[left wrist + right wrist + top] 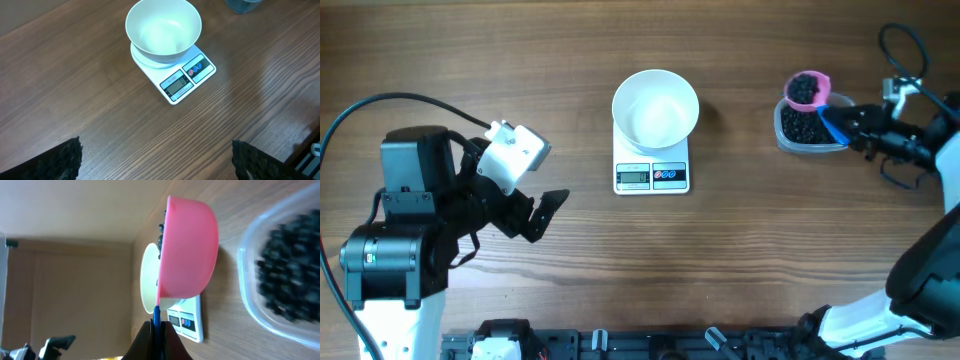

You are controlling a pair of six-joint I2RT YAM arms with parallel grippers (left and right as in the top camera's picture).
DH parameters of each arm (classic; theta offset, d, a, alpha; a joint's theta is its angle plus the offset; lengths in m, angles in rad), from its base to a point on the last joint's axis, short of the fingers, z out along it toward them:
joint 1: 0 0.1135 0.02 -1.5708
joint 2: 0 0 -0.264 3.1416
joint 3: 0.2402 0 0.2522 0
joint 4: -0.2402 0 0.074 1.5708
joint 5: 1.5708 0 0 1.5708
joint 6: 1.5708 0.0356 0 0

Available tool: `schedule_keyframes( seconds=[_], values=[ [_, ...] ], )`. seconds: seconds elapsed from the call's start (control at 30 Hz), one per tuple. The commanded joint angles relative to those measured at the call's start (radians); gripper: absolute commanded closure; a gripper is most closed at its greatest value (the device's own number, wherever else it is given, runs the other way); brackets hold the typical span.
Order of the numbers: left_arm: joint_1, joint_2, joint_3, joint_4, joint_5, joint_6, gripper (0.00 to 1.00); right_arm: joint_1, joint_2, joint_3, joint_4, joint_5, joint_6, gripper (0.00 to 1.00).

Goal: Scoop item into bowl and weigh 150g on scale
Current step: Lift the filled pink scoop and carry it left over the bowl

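Right gripper, clenched on the blue handle of the pink scoop, holds black pellets heaped over the clear tub; the empty bowl on the scale lies well apart to its left; left gripper gapes idle.

The right hand pinches the blue handle of a pink scoop, with black pellets peeking over its rim. Beyond it, the white bowl sits on the scale. A blurred clear tub of pellets rests on the tabletop.
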Motion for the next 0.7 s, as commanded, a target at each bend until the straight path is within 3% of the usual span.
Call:
schedule_keyframes(
  seconds=[0.0,0.43,0.67],
  values=[
    [0.007,0.002,0.019,0.003,0.023,0.019,0.0,0.077,0.019,-0.003,0.06,-0.069,0.071,0.96],
    [0.007,0.002,0.019,0.003,0.023,0.019,0.0,0.37,-0.015,-0.002,0.377,-0.079,0.254,0.96],
    [0.007,0.002,0.019,0.003,0.023,0.019,0.0,0.479,-0.03,-0.002,0.521,0.016,0.237,0.96]
  ],
)
